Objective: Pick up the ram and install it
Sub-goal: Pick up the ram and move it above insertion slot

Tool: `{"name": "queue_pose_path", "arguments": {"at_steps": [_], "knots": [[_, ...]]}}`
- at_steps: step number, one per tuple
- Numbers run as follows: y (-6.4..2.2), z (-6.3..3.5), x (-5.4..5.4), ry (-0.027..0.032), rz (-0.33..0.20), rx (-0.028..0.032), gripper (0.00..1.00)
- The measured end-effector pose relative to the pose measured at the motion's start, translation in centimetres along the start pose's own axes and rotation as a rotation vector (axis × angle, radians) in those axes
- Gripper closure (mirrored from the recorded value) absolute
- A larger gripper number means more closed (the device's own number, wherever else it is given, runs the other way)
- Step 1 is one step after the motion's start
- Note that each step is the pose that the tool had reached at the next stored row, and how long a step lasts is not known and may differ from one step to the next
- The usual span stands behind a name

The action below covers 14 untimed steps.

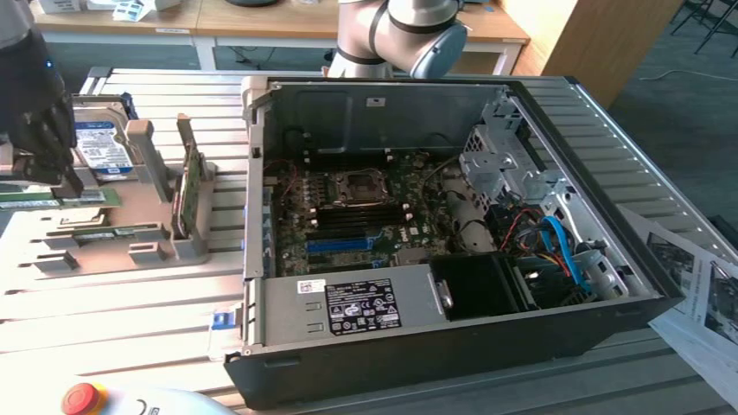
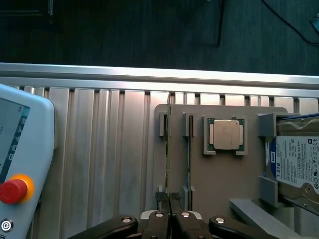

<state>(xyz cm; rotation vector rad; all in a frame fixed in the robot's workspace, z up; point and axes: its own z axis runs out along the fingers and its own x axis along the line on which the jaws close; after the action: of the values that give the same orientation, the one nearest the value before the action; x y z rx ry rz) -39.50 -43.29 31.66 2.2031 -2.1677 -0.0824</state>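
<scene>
Exterior view: my black gripper [image 1: 72, 186] at exterior view's left, over grey plastic holder [image 1: 138, 216]. Thin green ram [image 1: 98, 196] on edge under my fingertips, long axis left-right.
Wrist view: gripper [image 2: 172, 219] pressed together, pinching ram [image 2: 168, 149] near its middle. Ram runs straight away from me, held in the air above holder.

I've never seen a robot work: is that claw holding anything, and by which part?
Yes: the gripper pinches the thin green ram stick by its narrow upper edge, near its middle, as it hangs in the air above the grey holder.
</scene>
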Motion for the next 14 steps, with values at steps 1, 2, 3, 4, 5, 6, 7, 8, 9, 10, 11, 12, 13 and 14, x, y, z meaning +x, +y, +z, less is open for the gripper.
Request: {"name": "queue_pose_path", "arguments": {"at_steps": [1, 2, 3, 4, 5, 6, 7, 8, 9, 10, 11, 12, 13, 14], "knots": [[0.02, -0.31, 0.0, 0.0011, 0.0, -0.0001, 0.88], [0.04, -0.62, 0.0, 0.0024, 0.0, -0.0001, 0.88], [0.07, -0.93, 0.0, 0.0038, 0.0, -0.0001, 0.88], [0.09, -1.24, 0.0, 0.0053, 0.0, -0.0002, 0.88], [0.11, -1.53, 0.0, 0.0067, 0.001, -0.0001, 0.88], [0.13, -1.8, 0.0, 0.0082, 0.001, -0.0002, 0.88], [0.15, -2.08, 0.0, 0.0097, 0.001, -0.0002, 0.88], [0.17, -2.36, 0.0, 0.0112, 0.001, -0.0002, 0.88], [0.19, -2.64, 0.0, 0.0126, 0.001, -0.0003, 0.88], [0.22, -2.94, 0.0, 0.014, 0.001, -0.0003, 0.88], [0.24, -3.23, 0.0, 0.0154, 0.001, -0.0003, 0.88], [0.26, -3.5, 0.0, 0.0167, 0.001, -0.0003, 0.88], [0.28, -3.78, 0.0, 0.018, 0.001, -0.0003, 0.88], [0.29, -4.05, 0.0, 0.0194, 0.001, -0.0004, 0.88]]}}
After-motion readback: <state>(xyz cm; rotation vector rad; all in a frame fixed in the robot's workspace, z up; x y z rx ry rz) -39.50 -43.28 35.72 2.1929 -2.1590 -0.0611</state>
